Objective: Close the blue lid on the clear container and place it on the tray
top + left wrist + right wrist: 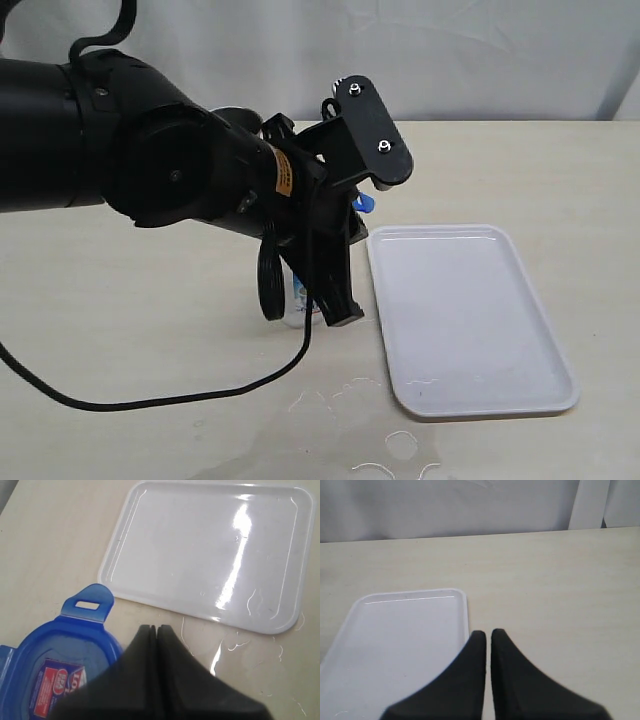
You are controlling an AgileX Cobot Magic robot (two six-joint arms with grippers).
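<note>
The blue lid (55, 670) fills one corner of the left wrist view, label up, one snap flap (89, 602) sticking out. In the exterior view only a blue flap of the lid (366, 203) shows behind the left arm. Below it, a bit of the clear container (298, 295) with its printed label peeks out beside the arm. My left gripper (154, 628) (343, 318) is shut, nothing between its fingers, right beside the lid's edge; contact cannot be told. The white tray (470, 320) (210, 555) (395, 645) lies empty just right of it. My right gripper (484, 632) is shut, held back away from the tray.
The left arm's bulky black body (150, 150) and its cable (200, 395) hide most of the container. A grey rim (238, 113) shows behind the arm. Water streaks (390, 440) lie on the beige table in front of the tray.
</note>
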